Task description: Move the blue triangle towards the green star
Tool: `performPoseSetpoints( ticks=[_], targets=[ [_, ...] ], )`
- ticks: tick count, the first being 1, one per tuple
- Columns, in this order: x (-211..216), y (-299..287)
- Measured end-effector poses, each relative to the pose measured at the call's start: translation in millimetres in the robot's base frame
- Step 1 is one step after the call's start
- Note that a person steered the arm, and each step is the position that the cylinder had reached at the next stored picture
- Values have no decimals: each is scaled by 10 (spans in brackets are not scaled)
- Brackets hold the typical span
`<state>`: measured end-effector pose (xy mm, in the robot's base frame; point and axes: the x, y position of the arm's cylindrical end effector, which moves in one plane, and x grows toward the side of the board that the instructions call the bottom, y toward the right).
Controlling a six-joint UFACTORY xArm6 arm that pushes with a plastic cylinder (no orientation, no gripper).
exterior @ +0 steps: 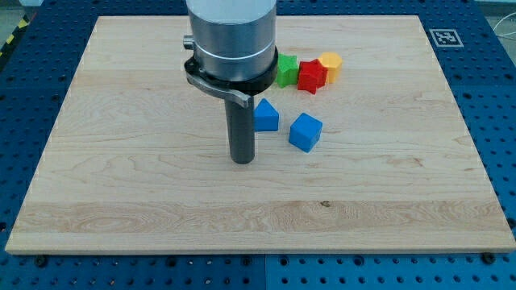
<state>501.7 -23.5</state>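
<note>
The blue triangle [267,115] lies on the wooden board [121,161], just right of the dark rod. My tip [242,160] rests on the board, below and left of the blue triangle, a small gap apart. The green star [286,70] sits toward the view's top, partly hidden by the arm's metal body, above and slightly right of the blue triangle.
A blue cube [305,132] lies right of the blue triangle. A red block [311,76] touches the green star's right side, and a yellow block [330,64] sits right of the red one. The arm's grey cylinder [231,36] covers the top centre.
</note>
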Motion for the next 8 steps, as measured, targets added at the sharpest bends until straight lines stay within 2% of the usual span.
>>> performPoseSetpoints(
  ticks=[8],
  targets=[
    [-601,255]
  ],
)
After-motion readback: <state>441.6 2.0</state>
